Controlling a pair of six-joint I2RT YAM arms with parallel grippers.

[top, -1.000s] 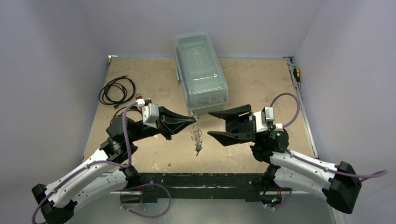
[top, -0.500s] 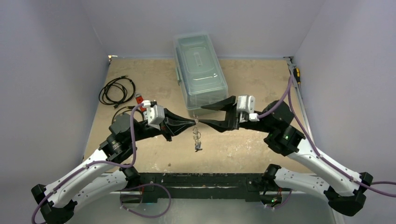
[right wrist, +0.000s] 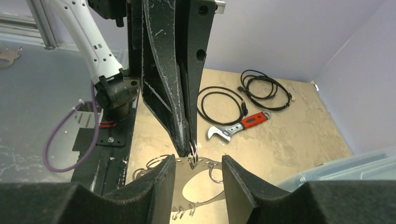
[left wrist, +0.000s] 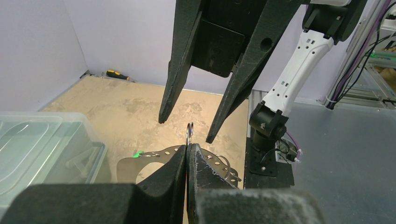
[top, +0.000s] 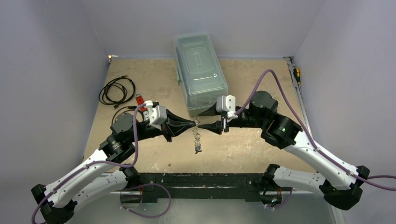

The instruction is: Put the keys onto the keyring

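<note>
Landmark: clear lidded box [top: 200, 70], at the middle of the far half of the tan surface [top: 261, 84].

Left end effector [top: 193, 122] is just off the box's near end, toward the arm bases. Its jaws are fully closed, pinching one small wire ring [left wrist: 189, 132] of the keyring [top: 197, 136]. The loop of that ring pokes out past the closed tips.

The rest of the keyring hangs straight down from the pinch, off the surface, just in front of the box's near end. The left wrist view shows its flat silvery band with a row of holes and more wire rings along the edge.

Green key [left wrist: 137, 154]: only the bright green head shows, at the band's edge on the box side. Can't tell how it is attached. A dark bit hangs at the very bottom of the bunch in the top view, too small to identify. The blue key is not made out.

Right end effector [top: 204, 119] is also at the box's near end, facing the left one tip to tip. Its jaws are parted, one finger on each side of the pinched wire ring and the left tips. A gap shows on both sides, so nothing is gripped and no contact is visible.

Black cables [top: 116, 91] lie coiled well to the left of the box. Red-handled wrench [top: 138, 99] lies left of the box's near end, just beside the cables. Yellow-black screwdriver [top: 296, 74] lies far right of the box, at the edge of the surface.
</note>
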